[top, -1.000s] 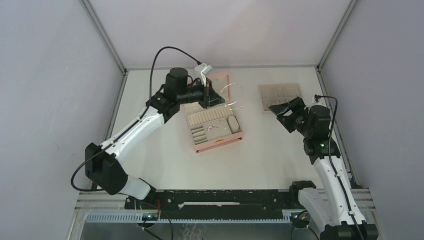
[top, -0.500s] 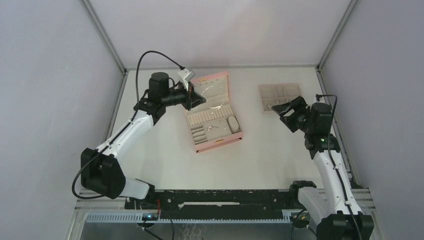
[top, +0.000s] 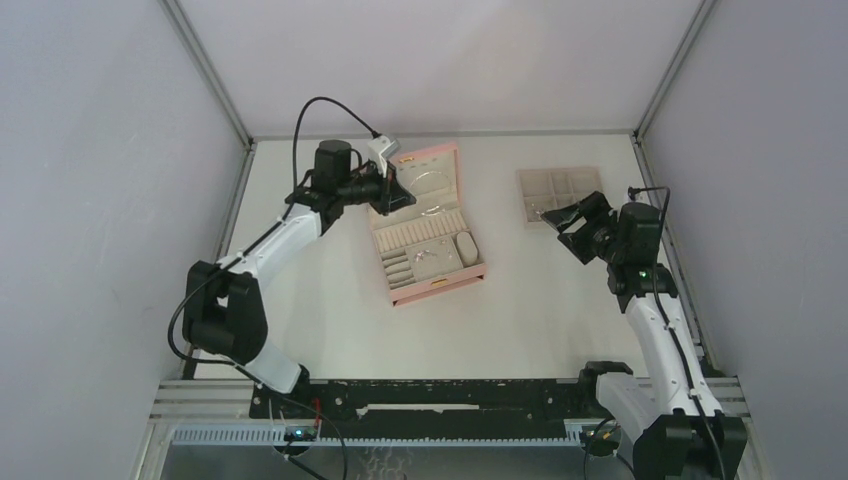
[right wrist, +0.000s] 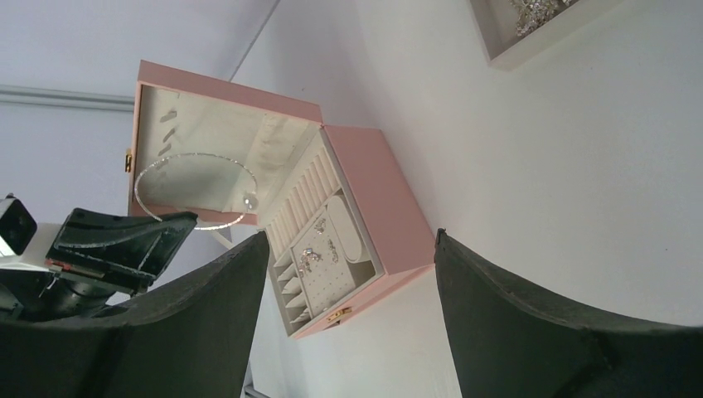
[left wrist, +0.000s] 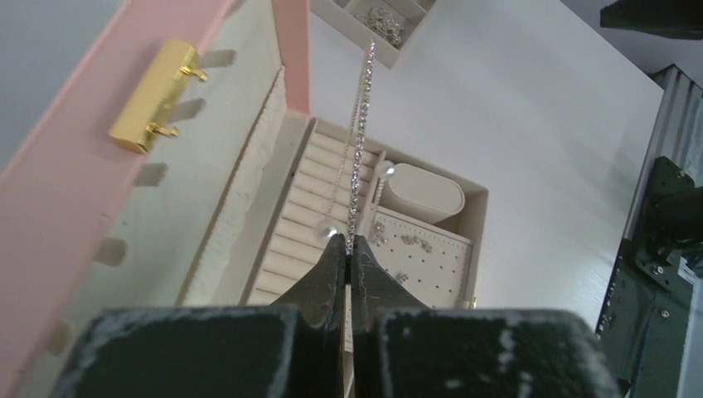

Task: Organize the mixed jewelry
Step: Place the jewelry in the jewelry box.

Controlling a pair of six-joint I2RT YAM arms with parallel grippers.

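— Starting from the desk (top: 330,290): what on it?
— A pink box (top: 437,288), lid up, near the middle of the far edge. A flat tray (top: 580,178) toward the far right corner, well apart from the box.
— And the left jaws?
— Pressed together, pinching a sparkly necklace (left wrist: 358,149) at its near end. Curved into a hoop, held in the air over the open box, in front of the lid's lining, with a pearl (right wrist: 247,199) on it.
— And the right jaws?
— Spread wide, holding nothing, up above the desk by the right edge, near the tray.
— Smaller bits?
— Silver earrings (right wrist: 311,253) on the dotted pad inside the box; more glittering pieces (left wrist: 383,16) in one tray compartment.
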